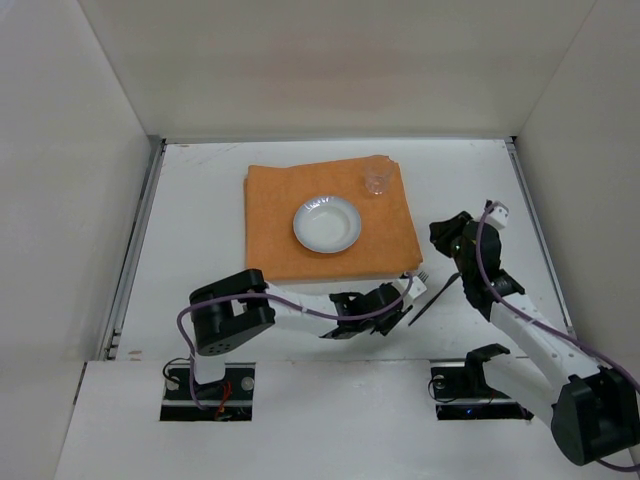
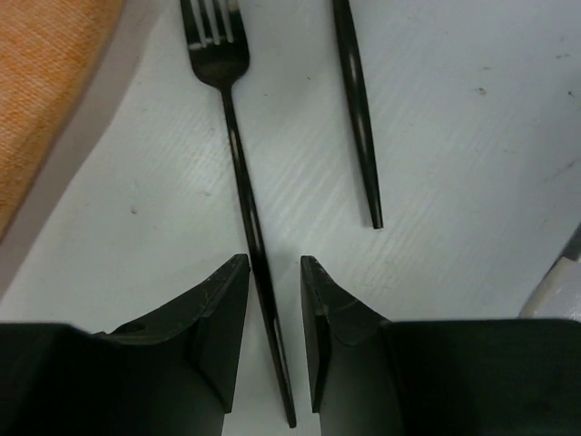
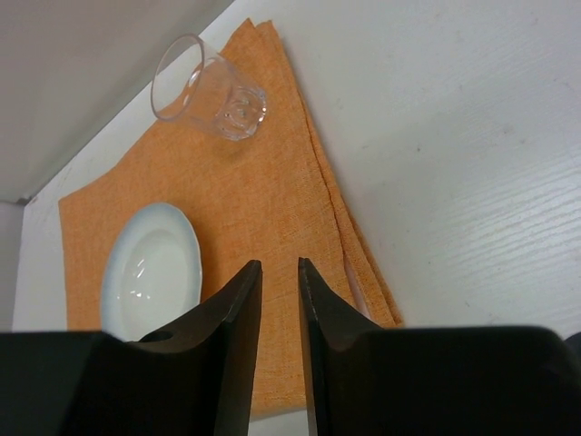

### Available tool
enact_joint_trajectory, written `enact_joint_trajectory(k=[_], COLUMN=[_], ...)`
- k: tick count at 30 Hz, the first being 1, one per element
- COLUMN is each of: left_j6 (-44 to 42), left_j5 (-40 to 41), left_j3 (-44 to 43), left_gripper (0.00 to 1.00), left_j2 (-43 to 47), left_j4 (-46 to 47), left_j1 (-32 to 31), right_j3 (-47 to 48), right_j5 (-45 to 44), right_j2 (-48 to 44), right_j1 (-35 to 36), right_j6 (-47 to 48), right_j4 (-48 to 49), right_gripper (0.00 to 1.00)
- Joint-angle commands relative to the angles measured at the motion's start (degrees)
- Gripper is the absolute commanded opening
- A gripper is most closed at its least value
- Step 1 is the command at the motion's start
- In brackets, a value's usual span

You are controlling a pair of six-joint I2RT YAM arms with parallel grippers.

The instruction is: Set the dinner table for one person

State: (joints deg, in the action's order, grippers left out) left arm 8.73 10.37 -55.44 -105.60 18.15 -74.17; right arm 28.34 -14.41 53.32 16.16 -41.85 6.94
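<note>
- The dinner table [image 1: 200, 200], matte white, fills a booth of plain white walls [image 1: 350, 60]. Thin metal rails [image 1: 138, 235] run along its 9 and 3 o'clock edges.
- An orange cloth [image 1: 290, 215] lies mid-table, with a white plate [image 1: 327, 224] at its centre and a clear glass [image 1: 377, 180] at its 1 o'clock corner.
- Bare tabletop shows at the cloth's 9 and 12 o'clock sides. The left gripper [image 1: 407, 293] and right gripper [image 1: 442, 238] crowd its 4 o'clock side.
- Only the left wrist view shows 2 black pieces of cutlery clearly. The left jaws straddle the handle of a fork [image 2: 238, 154], still parted and not clamped on it. A second utensil [image 2: 359, 109] lies just beside the fork at 3 o'clock, apart from it.
- The right wrist view shows the right jaws narrowly parted, grasping nothing, near the cloth's 3 o'clock edge.
</note>
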Motion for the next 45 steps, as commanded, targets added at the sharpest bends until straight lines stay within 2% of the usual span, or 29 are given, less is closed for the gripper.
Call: enact_joint_trajectory(k=[1, 7, 11, 15, 22, 27, 31, 35, 40, 45], left_j6=[-1.2, -1.9, -2.9, -3.7, -4.8, -1.5, 2.6, 7.3, 12.5, 12.5], left_j5=[-1.0, 2.1, 3.6, 7.1, 12.7, 16.3, 19.8, 20.0, 16.5, 14.2], left_j3=[-1.1, -1.2, -1.4, -0.5, 2.1, 5.1, 10.0, 14.6, 14.8, 12.4], left_gripper=[0.25, 0.20, 0.09, 0.04, 0.02, 0.03, 0.04, 0.05, 0.05, 0.05], left_j2=[-1.5, -2.6, -3.2, -1.6, 9.3, 20.2, 31.1, 37.3, 33.7, 23.9], left_j4=[-2.1, -2.2, -2.1, -1.6, -1.8, -6.6, -8.3, -8.7, -7.7, -5.1], left_j1=[-0.9, -0.8, -1.1, -2.1, -2.3, 0.3, 6.8, 19.4, 35.4, 42.8], right_j3=[-0.4, -0.9, -0.9, -1.2, -1.4, -2.2, -2.0, -1.4, -1.3, -0.8], right_j5=[0.0, 0.4, 1.1, 1.3, 1.9, 2.5, 3.4, 5.1, 5.7, 6.4], right_j2=[-1.9, -3.8, -4.5, -5.0, -7.3, -10.9, -10.2, -7.1, -4.9, -2.3], right_j1=[-0.5, -1.0, -1.2, -1.5, -2.5, -4.4, -4.3, -3.0, -2.1, 0.2], right_j6=[-0.3, -0.6, -0.7, -0.9, -1.0, -1.7, -1.8, -1.9, -1.9, -1.7], right_j4=[3.4, 3.4, 3.2, 3.3, 2.7, 2.0, 2.4, 3.5, 5.3, 6.3], right_gripper=[0.30, 0.35, 0.35, 0.35, 0.35, 0.36, 0.38, 0.38, 0.38, 0.38])
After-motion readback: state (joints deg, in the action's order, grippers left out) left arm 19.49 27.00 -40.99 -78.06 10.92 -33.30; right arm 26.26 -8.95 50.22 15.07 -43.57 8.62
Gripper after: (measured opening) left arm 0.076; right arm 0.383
